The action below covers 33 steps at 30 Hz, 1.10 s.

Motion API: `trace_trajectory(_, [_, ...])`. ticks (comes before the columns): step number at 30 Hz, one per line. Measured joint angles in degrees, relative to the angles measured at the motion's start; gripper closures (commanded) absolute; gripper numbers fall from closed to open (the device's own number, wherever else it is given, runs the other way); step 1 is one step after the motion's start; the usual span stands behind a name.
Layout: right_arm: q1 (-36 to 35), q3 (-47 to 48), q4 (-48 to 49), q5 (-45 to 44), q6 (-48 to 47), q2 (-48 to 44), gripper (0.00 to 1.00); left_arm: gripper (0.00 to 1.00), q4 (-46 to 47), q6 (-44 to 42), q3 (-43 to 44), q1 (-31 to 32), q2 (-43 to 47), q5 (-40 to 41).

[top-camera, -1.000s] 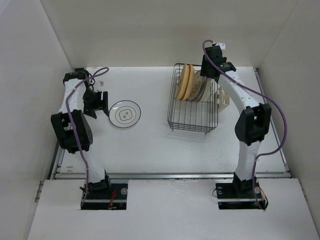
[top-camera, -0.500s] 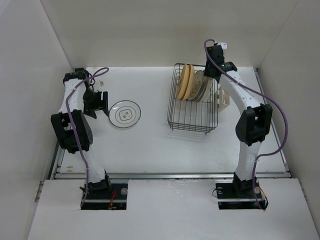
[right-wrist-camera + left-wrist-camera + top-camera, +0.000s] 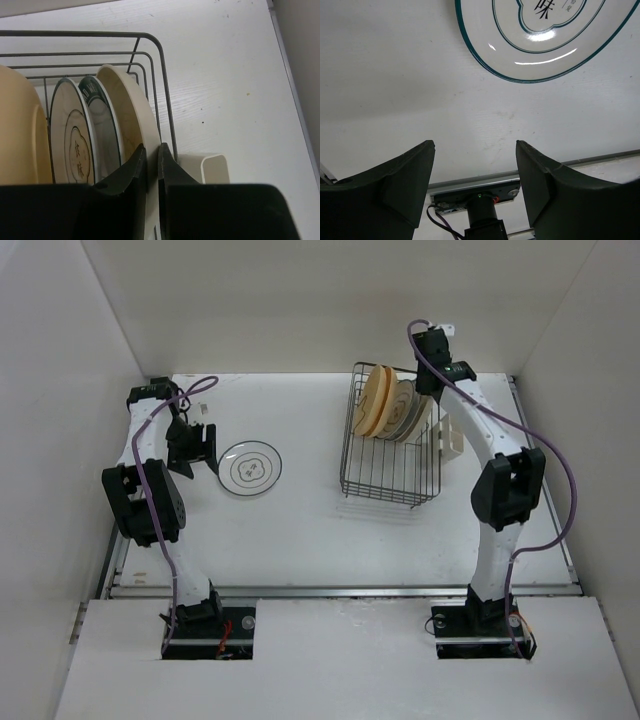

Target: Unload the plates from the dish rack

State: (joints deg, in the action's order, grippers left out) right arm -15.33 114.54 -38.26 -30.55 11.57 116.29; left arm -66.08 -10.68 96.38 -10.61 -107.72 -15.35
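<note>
The dish rack [image 3: 390, 478] stands at the back right with several plates [image 3: 388, 406] upright in it. In the right wrist view a plain cream plate [image 3: 125, 107] stands nearest the rack's end wire [image 3: 165, 85]. My right gripper [image 3: 151, 149] is shut on its rim. Behind it stand a dark-rimmed plate [image 3: 102, 125], a white patterned plate [image 3: 72, 145] and an orange-tan plate [image 3: 17, 130]. One patterned plate [image 3: 250, 469] lies flat on the table at the left. My left gripper [image 3: 475, 145] hovers open just beside that plate [image 3: 540, 40], holding nothing.
A small cream cup holder [image 3: 210, 167] hangs on the rack's right side, just beside my right fingers. White walls enclose the table on three sides. A metal rail [image 3: 340, 591] runs along the near edge.
My right gripper has shut on the cream plate's rim. The rack and its plates have shifted slightly to the right. The left arm has not moved.
</note>
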Motion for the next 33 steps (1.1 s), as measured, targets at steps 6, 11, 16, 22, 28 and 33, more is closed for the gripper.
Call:
trace_trajectory(6, [-0.57,1.99,-2.29,-2.08,-0.83,-0.17,1.00,0.37,0.02,0.00,-0.02,0.00,0.00,0.02])
trace_trajectory(11, [-3.32,2.32,-2.80,-6.78,-3.82,-1.42,1.00,0.37,-0.02,0.00,0.13,0.00,0.00,0.04])
trace_trajectory(16, [-5.66,1.66,-1.22,-17.07,-8.92,-3.10,1.00,0.37,-0.02,0.00,0.28,0.00,0.00,-0.02])
trace_trajectory(22, [-6.91,1.77,6.29,-26.99,-13.49,-11.89,1.00,0.37,-0.39,0.00,0.94,0.00,0.00,-0.50])
trace_trajectory(28, [-10.14,3.54,12.22,-29.16,-15.50,-17.33,1.00,0.37,-0.90,0.00,3.30,-0.04,0.00,-1.05])
trace_trajectory(33, [-16.15,2.40,11.41,-13.55,-14.21,-19.98,1.00,0.37,-1.03,0.04,3.41,-1.51,0.00,-1.20])
